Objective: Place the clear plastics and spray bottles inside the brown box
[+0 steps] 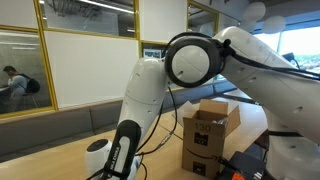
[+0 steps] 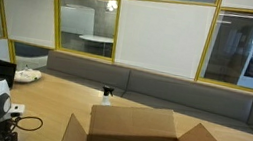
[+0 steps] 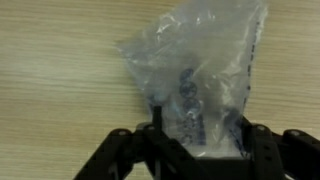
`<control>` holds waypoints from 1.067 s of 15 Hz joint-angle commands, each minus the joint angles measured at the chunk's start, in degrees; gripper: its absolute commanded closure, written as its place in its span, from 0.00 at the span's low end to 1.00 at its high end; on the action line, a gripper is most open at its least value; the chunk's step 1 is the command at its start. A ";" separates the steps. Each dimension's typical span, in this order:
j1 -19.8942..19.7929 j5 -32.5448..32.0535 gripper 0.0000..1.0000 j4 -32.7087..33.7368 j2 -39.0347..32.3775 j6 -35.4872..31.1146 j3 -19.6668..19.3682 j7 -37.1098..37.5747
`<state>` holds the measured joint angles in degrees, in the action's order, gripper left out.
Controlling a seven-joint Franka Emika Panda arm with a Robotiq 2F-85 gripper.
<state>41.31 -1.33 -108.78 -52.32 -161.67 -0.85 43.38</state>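
Though crowded by the white arm [image 1: 150,95] in an exterior view, shows the brown box [image 1: 208,135] upright on the tabletop [image 1: 60,150], top flaps raised, small dark printed mark on the side toward the camera. Sets the arm's thick joints above and beside the box.

Looks, in an exterior view, across the brown box [image 2: 132,137] from close by, flaps spread open. Finds the spray bottle [image 2: 106,97] upright on the tabletop just beyond the box's far edge, apart from it, dark head on top. Catches a piece of the arm well to one side of the box.

From the wrist view, looks down on the clear plastics [image 3: 195,70], a wrinkly see-through bag lying on the wooden tabletop, dark print showing through. Places the hand [image 3: 197,150] at the bag's near end, fingers [image 3: 150,135] set apart with the plastic between them, close against its edges. Cannot tell whether pinching the bag or merely astride it, but has the plastics to one side of the brown box
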 commanded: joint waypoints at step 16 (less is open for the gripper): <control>0.93 -5.37 0.86 -20.29 26.80 3.71 -19.48 6.30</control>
<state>40.29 -2.18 -123.21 -34.05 -160.47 -14.66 45.32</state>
